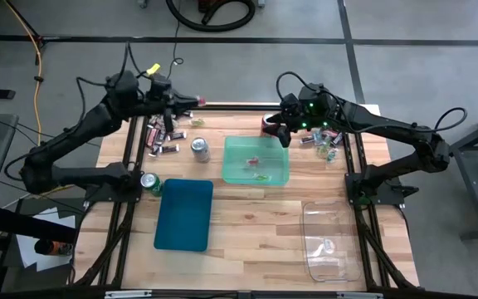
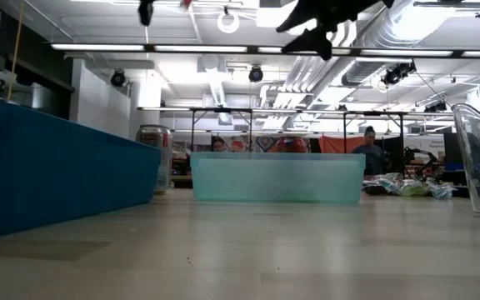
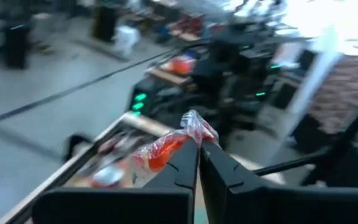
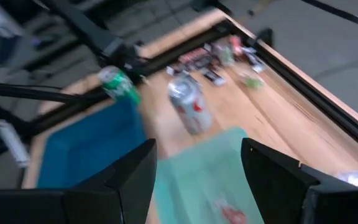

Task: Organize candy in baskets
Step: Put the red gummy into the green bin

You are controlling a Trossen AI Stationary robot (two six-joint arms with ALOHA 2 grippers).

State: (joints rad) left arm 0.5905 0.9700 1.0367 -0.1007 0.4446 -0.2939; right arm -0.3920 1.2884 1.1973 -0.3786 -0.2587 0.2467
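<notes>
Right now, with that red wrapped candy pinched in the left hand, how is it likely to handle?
The red candy is probably very light. Its crinkly wrapper tail pokes past the shut left hand, so the wrapper looks floppy and may be slippery. It seems held partly by that wrapper, so it could swing or slip.

The left arm reaches to the far left part of the surface, its left hand raised and pinched shut. The right arm stretches inward, its right hand raised with fingers partly open, gripping nothing.
</notes>
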